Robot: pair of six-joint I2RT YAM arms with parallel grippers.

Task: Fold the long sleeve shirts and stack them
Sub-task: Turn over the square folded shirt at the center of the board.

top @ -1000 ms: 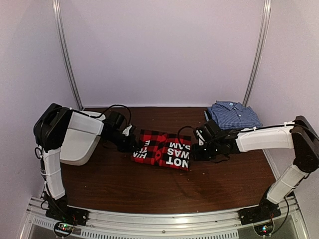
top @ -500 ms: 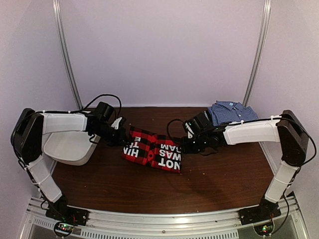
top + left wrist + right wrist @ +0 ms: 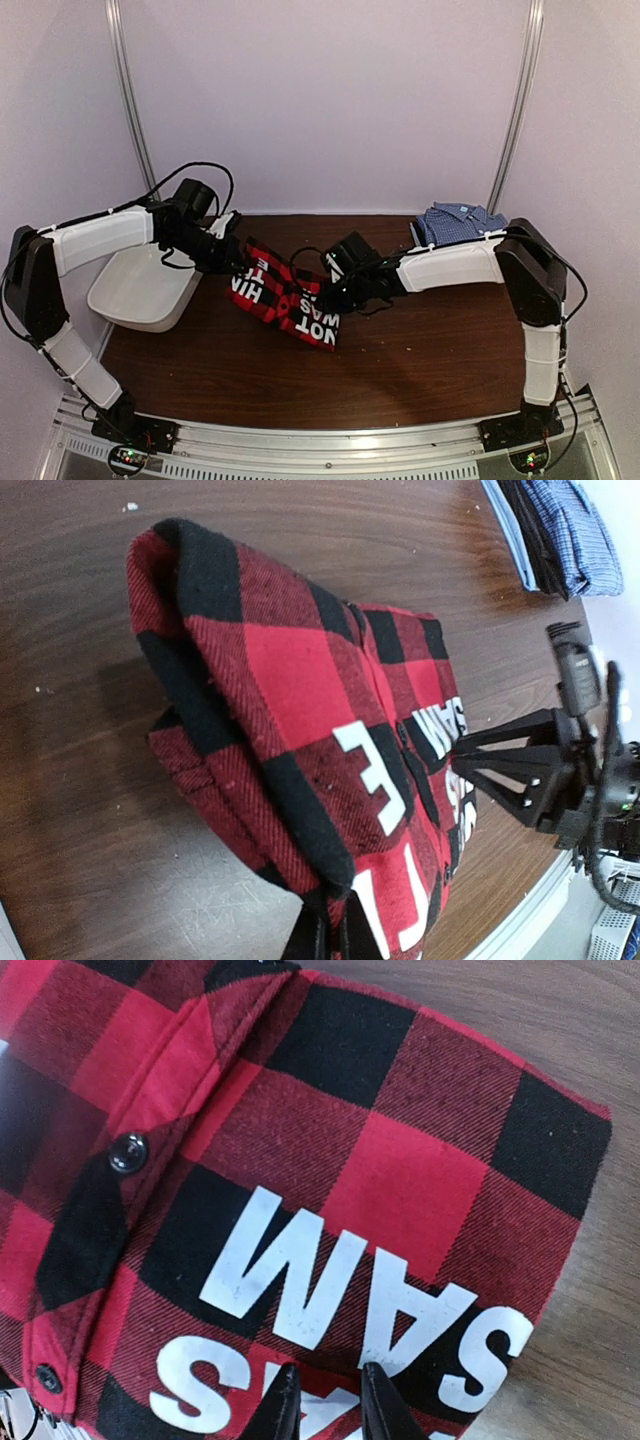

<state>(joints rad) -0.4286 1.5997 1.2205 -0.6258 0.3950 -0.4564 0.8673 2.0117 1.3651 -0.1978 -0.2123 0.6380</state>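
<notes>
Plaid shirt (image 3: 285, 295): red-and-black, folded, white lettering (upside down from above); it lies on the table (image 3: 430, 350) between left gripper (image 3: 330, 938), clamped tight on one edge, and right gripper (image 3: 328, 1388), nearly closed, pinching the other; buttons show only from the wrists; long axis runs gripper to gripper.

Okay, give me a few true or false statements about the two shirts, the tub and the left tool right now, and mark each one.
1. The red plaid shirt is folded with white lettering showing. True.
2. The blue checked shirt lies in the white tub. False: it lies on the table at the back right, and the tub is on the left.
3. The left tool pinches an edge of the plaid shirt. True.
4. The plaid shirt is stacked on the blue one. False: they lie apart.
</notes>
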